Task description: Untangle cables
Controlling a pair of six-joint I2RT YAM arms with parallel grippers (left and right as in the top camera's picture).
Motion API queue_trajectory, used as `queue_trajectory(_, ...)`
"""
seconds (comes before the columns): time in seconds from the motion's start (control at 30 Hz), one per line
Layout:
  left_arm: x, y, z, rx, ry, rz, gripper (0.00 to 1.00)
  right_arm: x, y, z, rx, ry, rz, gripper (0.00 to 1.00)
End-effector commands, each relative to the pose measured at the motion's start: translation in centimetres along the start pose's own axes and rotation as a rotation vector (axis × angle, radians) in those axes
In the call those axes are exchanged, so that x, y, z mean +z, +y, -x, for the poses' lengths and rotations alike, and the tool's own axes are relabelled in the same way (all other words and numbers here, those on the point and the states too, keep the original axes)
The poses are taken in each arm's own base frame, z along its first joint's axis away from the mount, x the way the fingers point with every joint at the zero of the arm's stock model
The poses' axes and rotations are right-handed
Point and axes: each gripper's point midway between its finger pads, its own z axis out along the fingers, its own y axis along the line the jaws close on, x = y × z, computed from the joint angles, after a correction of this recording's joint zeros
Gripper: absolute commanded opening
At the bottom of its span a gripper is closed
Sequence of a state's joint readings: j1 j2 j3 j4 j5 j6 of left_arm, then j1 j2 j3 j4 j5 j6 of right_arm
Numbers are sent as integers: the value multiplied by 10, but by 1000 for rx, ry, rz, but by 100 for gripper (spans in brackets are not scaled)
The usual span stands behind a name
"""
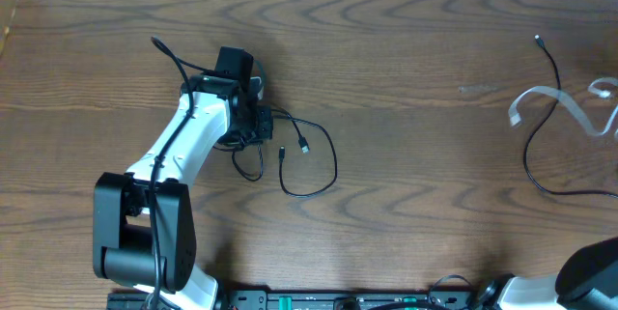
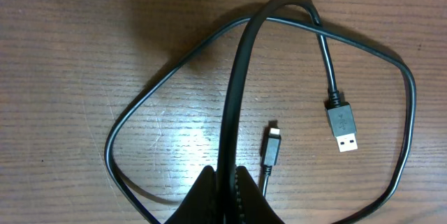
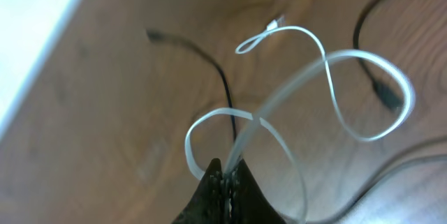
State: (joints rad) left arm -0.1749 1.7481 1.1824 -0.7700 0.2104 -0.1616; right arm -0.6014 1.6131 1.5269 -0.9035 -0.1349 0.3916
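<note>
Overhead: fixed high, facing straight down on the wooden surface [image 1: 406, 59], widest of the 3. Left wrist: close, looking down past the left tool [image 2: 227, 192] onto the black cable [image 2: 241, 77] loop, also seen centre-left from above. Right wrist: close, tilted, looking past the right tool [image 3: 223, 182] onto the white cable [image 3: 335, 60], which lies at overhead's right edge.

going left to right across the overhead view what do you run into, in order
left arm → looped black cable → white cable; the other black cable crosses the white one, so it is left out
</note>
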Motion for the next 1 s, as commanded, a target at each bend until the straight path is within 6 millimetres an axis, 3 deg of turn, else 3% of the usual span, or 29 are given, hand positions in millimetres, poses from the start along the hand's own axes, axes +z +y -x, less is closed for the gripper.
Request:
queue_trajectory(0.0,-5,-3,0,-12,-12,-16,8,14,-5,-11,-73,58,-51,21)
queue_trajectory(0.07,-5,-16,2,4,-12,-88,7,18,-2,-16,-79,84,-29,62)
queue_trajectory(0.1,-6,-25,3,20,-16,-136,7,19,4,-19,-107,102,4,71)
queue_trajectory(0.17,-8,-36,7,32,-30,-203,7,19,13,-24,-161,125,65,79)
queue_trajectory(0.33,-19,-64,23,56,-85,-356,8,17,28,-38,-198,179,143,82)
queue_trajectory(0.47,-38,-94,42,41,-144,-502,7,15,36,-54,-225,232,153,82)
queue_trajectory(0.7,-85,-188,58,146,-236,-794,8,15,58,-72,-320,259,180,83)
queue_trajectory(0.8,-103,-237,41,277,-253,-908,8,15,68,-79,-358,269,195,84)
queue_trajectory(0.83,-102,-244,35,299,-246,-913,8,15,70,-81,-373,272,199,86)
queue_trajectory(0.9,-100,-251,25,353,-239,-910,15,14,75,-86,-415,280,208,88)
queue_trajectory(0.93,-98,-251,22,372,-234,-903,24,14,77,-89,-432,283,212,89)
queue_trajectory(0.97,-95,-250,19,388,-229,-894,40,13,79,-92,-451,289,216,90)
